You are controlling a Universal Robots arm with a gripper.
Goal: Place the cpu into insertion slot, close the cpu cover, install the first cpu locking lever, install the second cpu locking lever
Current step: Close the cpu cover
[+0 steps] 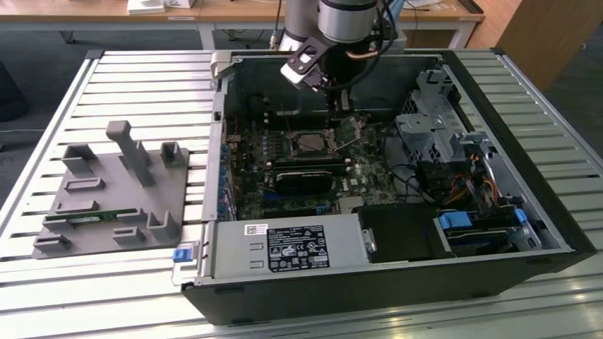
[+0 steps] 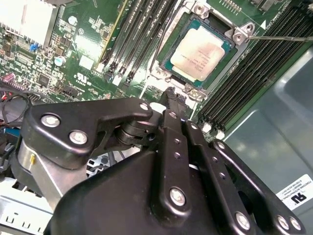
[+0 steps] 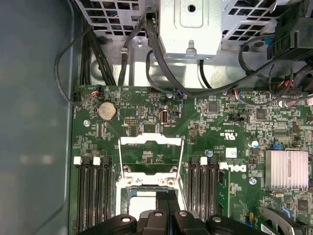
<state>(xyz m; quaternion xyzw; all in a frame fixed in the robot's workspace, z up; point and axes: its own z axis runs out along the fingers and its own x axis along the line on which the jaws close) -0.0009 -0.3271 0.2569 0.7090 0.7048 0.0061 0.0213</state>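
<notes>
Second wrist view: cpu (image 2: 200,53) flat in insertion slot (image 2: 160,73), metal top up

Slatted table (image 1: 141,78); wooden desks (image 1: 245,10) behind (carpet (image 1: 38,44), perhaps).

The cpu (image 2: 200,53) has a dull silver-grey top edged in teal-green. The circuit board (image 2: 73,49) is green and the memory slots (image 2: 142,34) make black stripes across it. The gripper (image 2: 176,96) is matt black dotted with silvery screws, the cpu cover (image 3: 151,141) is shiny silver, the table (image 1: 141,78) is ribbed with pale grey slats, and the fixture (image 1: 113,198) is plain grey.
</notes>
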